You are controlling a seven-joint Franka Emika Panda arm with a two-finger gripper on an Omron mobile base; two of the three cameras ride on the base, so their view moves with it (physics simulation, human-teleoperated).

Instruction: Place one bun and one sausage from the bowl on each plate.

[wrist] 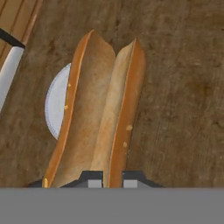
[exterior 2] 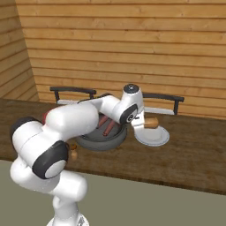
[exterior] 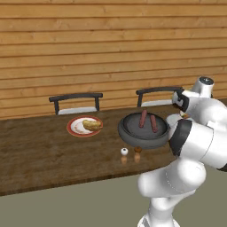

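Observation:
My gripper [exterior 2: 142,122] is shut on a split tan bun [exterior 2: 151,122] and holds it just above a pale grey plate [exterior 2: 154,139] to the right of the bowl. In the hand view the bun [wrist: 100,109] runs up from my fingertips [wrist: 94,179], with the plate [wrist: 56,109] showing beneath its left side. The dark bowl [exterior: 128,135] holds two sausages [exterior: 142,118] [exterior: 153,123]. A red-rimmed plate [exterior: 71,129] left of the bowl carries another bun [exterior: 92,124]. My own arm hides part of the grey plate in the left base view.
Two small shakers [exterior: 124,152] [exterior: 138,150] stand on the wooden table [exterior: 40,155] just in front of the bowl. Two dark chairs [exterior: 75,103] [exterior: 155,95] sit behind the table against a wooden wall.

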